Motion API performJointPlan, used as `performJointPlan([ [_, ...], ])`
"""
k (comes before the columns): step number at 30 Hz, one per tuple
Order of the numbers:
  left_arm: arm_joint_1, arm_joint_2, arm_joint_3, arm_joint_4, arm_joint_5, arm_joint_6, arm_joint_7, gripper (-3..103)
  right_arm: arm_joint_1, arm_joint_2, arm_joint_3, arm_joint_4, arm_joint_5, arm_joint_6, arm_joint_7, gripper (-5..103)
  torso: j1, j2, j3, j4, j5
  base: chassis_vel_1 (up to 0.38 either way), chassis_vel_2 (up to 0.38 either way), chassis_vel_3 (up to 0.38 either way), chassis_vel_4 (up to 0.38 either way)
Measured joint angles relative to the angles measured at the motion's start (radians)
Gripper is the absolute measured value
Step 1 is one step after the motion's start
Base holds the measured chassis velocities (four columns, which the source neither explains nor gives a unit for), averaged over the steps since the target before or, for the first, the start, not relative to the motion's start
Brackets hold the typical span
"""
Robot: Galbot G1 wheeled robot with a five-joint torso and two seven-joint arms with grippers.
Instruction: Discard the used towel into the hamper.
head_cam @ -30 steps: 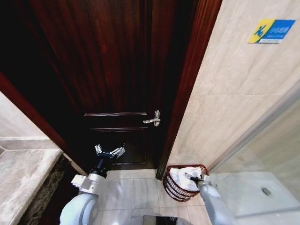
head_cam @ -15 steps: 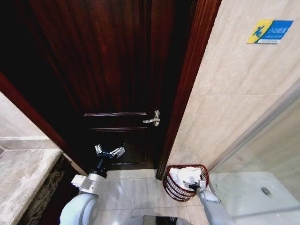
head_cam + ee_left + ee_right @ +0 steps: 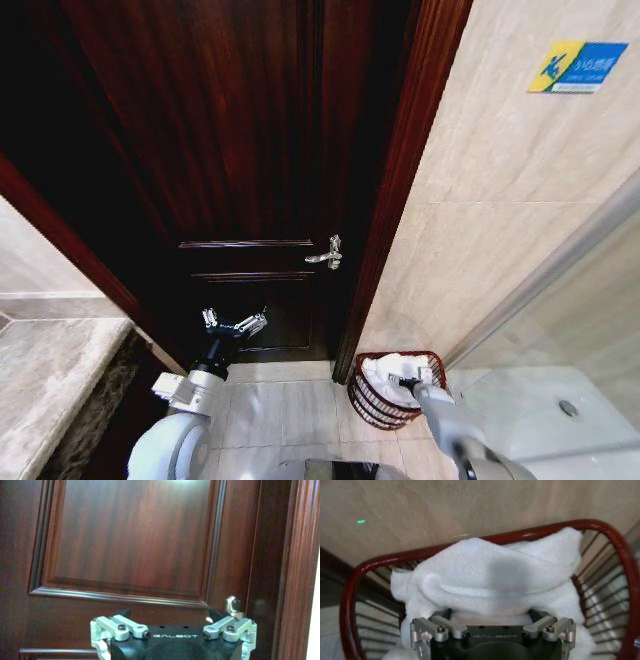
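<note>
Here, the towel (image 3: 393,370), white and crumpled, was seen lying heaped inside the hamper (image 3: 372,402), with its upper folds rising above the rim. In the right wrist view the towel (image 3: 495,588) was mounded against the far side of the hamper (image 3: 370,568), whose red-brown rim and thin ribs curved around it on both sides.

The right gripper (image 3: 409,381) was positioned over the near part of the hamper, directly at the towel. In the right wrist view the right gripper (image 3: 492,624) was shown with its two finger mounts set wide apart, and the cloth was bulged in between and over them. The jaws were spread wide open and were not pinching it.

The hamper was placed on the pale tiled floor (image 3: 290,410), just beside the dark wooden door frame (image 3: 400,180) and against the beige tiled wall (image 3: 500,230).

The left gripper (image 3: 235,322) was held raised, well apart from the hamper, in front of the dark wooden door (image 3: 250,150) and below the level of the metal door handle (image 3: 328,255). In the left wrist view the left gripper (image 3: 172,620) was faced toward the door panel (image 3: 135,536), with its jaws spread and nothing between them.
</note>
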Motion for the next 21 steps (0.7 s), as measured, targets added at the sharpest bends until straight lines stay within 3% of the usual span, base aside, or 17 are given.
performJointPlan([
  [2, 0.0, 0.0, 0.0, 0.0, 0.0, 0.0, 0.0, 100, -0.093, -0.014, -0.009, 0.161, 0.047, -0.029, -0.001, 100, 0.0, 0.0, 0.0, -0.0003, -0.0005, 0.0, 0.0, 0.0, 0.0],
  [3, 0.0, 0.0, 0.0, 0.0, 0.0, 0.0, 0.0, 100, -0.093, -0.014, -0.009, 0.161, 0.047, -0.029, -0.001, 100, 0.0, 0.0, 0.0, -0.0003, -0.0005, 0.0, 0.0, 0.0, 0.0],
  [5, 0.0, 0.0, 0.0, 0.0, 0.0, 0.0, 0.0, 100, -0.222, -0.028, -0.012, 0.395, 0.096, -0.049, 0.008, 100, 0.0, 0.0, 0.0, 0.0005, -0.0009, 0.0, 0.0, 0.0, 0.0],
  [6, 0.0, 0.0, 0.0, 0.0, 0.0, 0.0, 0.0, 100, -0.222, -0.028, -0.012, 0.395, 0.096, -0.049, 0.008, 100, 0.0, 0.0, 0.0, 0.0005, -0.0009, 0.0, 0.0, 0.0, 0.0],
  [8, 0.0, 0.0, 0.0, 0.0, 0.0, 0.0, 0.0, 100, -0.338, -0.032, -0.008, 0.571, 0.109, -0.05, 0.021, 100, 0.0, 0.0, 0.0, 0.0, -0.0004, 0.0, 0.0, 0.0, 0.0],
  [13, 0.0, 0.0, 0.0, 0.0, 0.0, 0.0, 0.0, 100, -0.452, -0.02, 0.015, 0.728, 0.115, -0.038, 0.037, 100, 0.0, 0.0, 0.0, 0.0002, -0.0005, 0.0, 0.0, 0.0, 0.0],
  [17, 0.0, 0.0, 0.0, 0.0, 0.0, 0.0, 0.0, 100, -0.542, 0.007, 0.037, 0.834, 0.121, 0.104, 0.044, 100, 0.0, 0.0, 0.0, 0.0002, -0.0004, 0.0, 0.0, 0.0, 0.0],
  [21, 0.0, 0.0, 0.0, 0.0, 0.0, 0.0, 0.0, 100, -0.604, 0.022, 0.048, 0.935, 0.138, 0.144, 0.047, 100, 0.0, 0.0, 0.0, 0.0001, -0.0007, 0.0, 0.0, 0.0, 0.0],
])
